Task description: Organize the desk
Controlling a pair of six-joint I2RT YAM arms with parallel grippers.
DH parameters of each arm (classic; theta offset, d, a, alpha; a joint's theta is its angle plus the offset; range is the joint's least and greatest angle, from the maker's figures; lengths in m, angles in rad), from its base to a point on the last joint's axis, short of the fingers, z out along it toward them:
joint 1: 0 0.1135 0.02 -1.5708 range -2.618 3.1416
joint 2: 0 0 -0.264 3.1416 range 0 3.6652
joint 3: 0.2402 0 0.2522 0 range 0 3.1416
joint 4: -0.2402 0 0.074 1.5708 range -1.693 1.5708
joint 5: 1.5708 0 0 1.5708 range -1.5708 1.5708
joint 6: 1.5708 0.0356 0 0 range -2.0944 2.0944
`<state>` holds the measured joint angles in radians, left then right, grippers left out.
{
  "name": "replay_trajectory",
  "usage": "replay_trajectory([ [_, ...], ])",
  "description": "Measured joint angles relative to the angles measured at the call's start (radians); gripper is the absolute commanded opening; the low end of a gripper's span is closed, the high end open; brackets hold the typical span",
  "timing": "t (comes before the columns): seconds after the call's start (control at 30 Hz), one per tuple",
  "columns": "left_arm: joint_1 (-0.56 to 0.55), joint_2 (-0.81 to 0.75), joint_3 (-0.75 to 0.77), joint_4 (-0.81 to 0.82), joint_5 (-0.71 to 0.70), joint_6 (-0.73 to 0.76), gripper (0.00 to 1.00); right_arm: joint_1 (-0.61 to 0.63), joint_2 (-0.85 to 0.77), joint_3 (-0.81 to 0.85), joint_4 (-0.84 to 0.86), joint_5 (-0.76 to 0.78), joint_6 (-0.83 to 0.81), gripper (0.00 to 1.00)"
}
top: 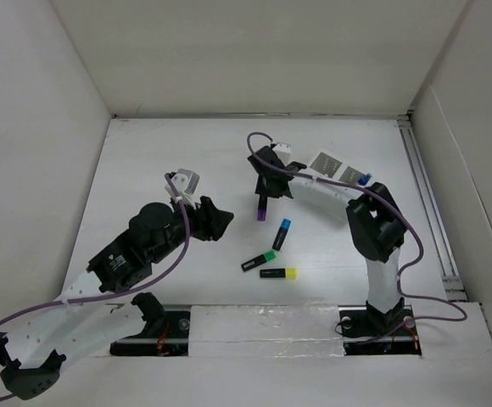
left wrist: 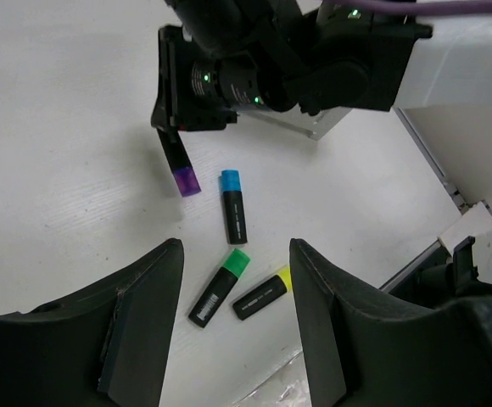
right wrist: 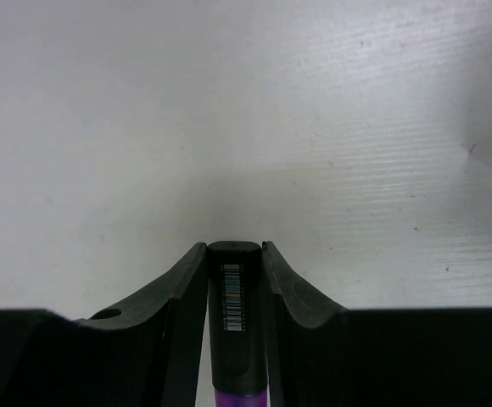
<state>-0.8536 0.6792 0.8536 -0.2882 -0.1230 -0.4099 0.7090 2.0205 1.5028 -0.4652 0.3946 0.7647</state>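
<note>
Purple marker [right wrist: 234, 322] sits pinched in the right tool [right wrist: 233, 248] over the white bench [top: 170, 153], which spreads wide beneath it all. Left tool [left wrist: 236, 248] gapes empty near the blue marker [left wrist: 233, 216]. Gripped near its tail, the purple one could, I judge, pivot or slip.

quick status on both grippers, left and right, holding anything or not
Left gripper: open, holding nothing.
Right gripper: closed on the purple-capped highlighter.
</note>
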Motion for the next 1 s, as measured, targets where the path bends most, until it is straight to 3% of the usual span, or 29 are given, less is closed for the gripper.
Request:
replay_trajectory([
  [0.3, 0.000, -0.021, 0.000, 0.021, 0.043, 0.036, 0.49, -0.034, -0.227, 0.081, -0.023, 0.036, -0.006, 0.07],
  [0.5, 0.000, 0.016, 0.005, 0.039, 0.036, 0.038, 0.50, -0.236, -0.354, 0.093, -0.019, 0.089, -0.077, 0.07],
  [0.7, 0.000, 0.105, 0.036, 0.073, 0.031, 0.014, 0.49, -0.431, -0.382, 0.042, 0.050, 0.176, -0.182, 0.09],
  [1.0, 0.005, 0.242, 0.111, 0.113, -0.009, -0.031, 0.49, -0.486, -0.341, -0.017, 0.191, 0.209, -0.313, 0.09],
])
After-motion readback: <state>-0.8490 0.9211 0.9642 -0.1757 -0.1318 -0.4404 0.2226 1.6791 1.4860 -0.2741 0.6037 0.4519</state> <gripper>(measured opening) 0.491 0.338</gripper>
